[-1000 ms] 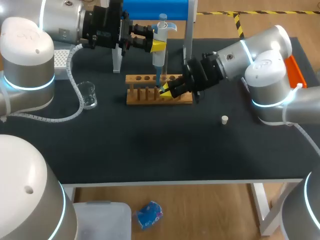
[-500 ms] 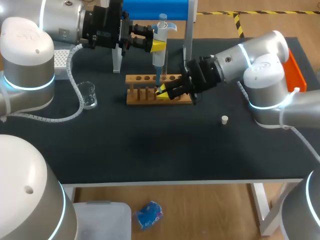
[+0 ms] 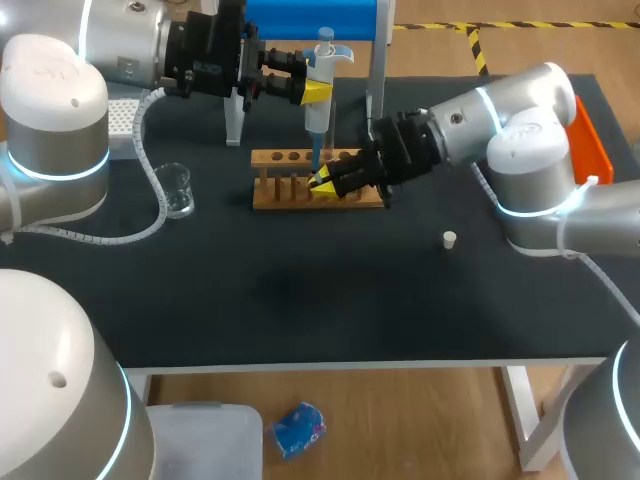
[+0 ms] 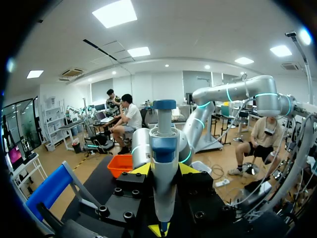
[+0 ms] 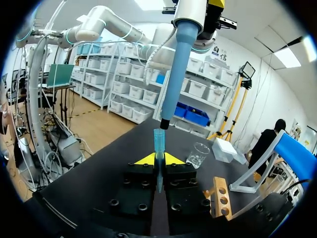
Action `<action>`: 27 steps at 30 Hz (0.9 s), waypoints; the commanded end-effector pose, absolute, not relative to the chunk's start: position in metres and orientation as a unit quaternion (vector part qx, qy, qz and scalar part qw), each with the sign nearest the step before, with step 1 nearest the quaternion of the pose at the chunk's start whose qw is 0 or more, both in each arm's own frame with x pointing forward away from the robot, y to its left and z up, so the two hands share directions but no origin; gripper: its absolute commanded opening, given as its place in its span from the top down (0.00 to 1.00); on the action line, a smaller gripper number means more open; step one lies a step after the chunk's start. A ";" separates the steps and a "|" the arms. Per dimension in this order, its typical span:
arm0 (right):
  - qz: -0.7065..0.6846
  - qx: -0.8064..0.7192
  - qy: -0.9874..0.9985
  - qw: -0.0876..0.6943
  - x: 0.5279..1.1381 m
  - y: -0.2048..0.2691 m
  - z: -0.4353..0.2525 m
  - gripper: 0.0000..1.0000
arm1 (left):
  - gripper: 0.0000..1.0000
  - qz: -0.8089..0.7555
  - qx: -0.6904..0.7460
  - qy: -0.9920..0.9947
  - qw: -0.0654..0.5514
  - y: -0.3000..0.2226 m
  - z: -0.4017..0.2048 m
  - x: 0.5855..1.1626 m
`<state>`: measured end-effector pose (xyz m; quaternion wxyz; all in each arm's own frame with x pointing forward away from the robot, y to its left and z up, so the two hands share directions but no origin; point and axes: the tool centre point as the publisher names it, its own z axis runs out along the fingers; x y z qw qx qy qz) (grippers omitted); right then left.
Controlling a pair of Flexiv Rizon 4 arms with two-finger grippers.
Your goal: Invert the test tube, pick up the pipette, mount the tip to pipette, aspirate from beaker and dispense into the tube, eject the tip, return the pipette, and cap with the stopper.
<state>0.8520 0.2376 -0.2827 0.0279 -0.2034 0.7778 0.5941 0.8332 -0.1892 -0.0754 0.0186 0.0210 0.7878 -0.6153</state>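
Observation:
My left gripper [image 3: 316,92] is shut on the white and blue pipette [image 3: 321,90], which it holds upright above the wooden tube rack [image 3: 285,195]. In the left wrist view the pipette [image 4: 164,163] stands between the yellow fingertips [image 4: 141,170]. My right gripper [image 3: 325,181] is over the rack, shut on a blue pipette tip [image 5: 158,146]. The tip stands upright just under the pipette's nozzle [image 5: 165,122], slightly off its line. The glass beaker [image 3: 178,189] stands left of the rack. The white stopper [image 3: 450,239] lies on the mat at the right. I cannot make out the test tube.
A white tip box [image 3: 122,122] sits at the back left, and the blue pipette stand [image 3: 375,70] rises behind the rack. An orange bin [image 3: 592,145] is at the table's right edge. The black mat [image 3: 330,300] is bare in front of the rack.
My right gripper has moved slightly left with the tip, closer under the pipette's nozzle. The left arm and pipette have stayed still.

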 end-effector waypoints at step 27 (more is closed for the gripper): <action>0.602 -0.194 0.774 0.010 0.853 0.238 -0.290 1.00 | 1.00 -0.615 0.022 0.788 0.018 -0.189 -0.075 0.834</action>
